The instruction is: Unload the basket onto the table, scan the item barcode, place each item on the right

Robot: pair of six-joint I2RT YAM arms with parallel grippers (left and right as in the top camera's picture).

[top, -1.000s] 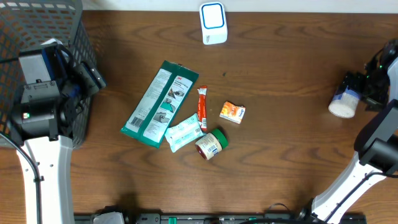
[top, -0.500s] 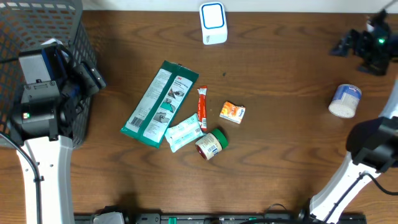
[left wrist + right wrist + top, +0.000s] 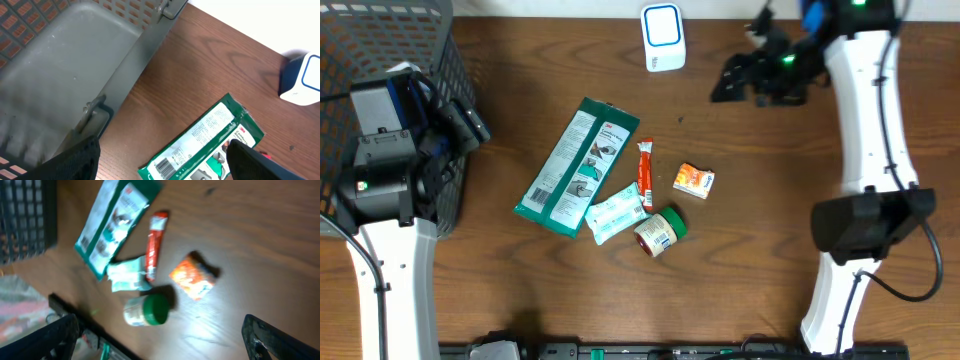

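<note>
Five candidate items lay clustered mid-counter [image 3: 520, 290], and which one was meant for scanning could not be told. They were a green pouch [image 3: 577, 165], a red stick [image 3: 645, 173], an orange box [image 3: 693, 180], a white wipes pack [image 3: 616, 211] and a jar [image 3: 659, 231] on its side. The scanner [image 3: 663, 37] stood at the far edge, well apart from them.

The right end effector [image 3: 732, 78] hung near the scanner with its jaws spread wide and nothing in them, its camera looking down over the cluster. The left end effector [image 3: 470, 125] sat beside the basket [image 3: 380, 30], also wide open and empty.

The pouch looked flat, light and glossy. It would likely flex and slip, so a pinch at one long edge seemed best. That grip should stay clear of the barcode [image 3: 167, 160], which showed at the end nearer the left arm.

The jar looked rigid and the heaviest of the lot. It could roll, so a grip across its body rather than its green lid seemed safer.

The box looked stiff and light, easy to take across its short sides. The stick and wipes pack looked soft and thin, lay touching or nearly so, and seemed hard to lift cleanly off the wood
</note>
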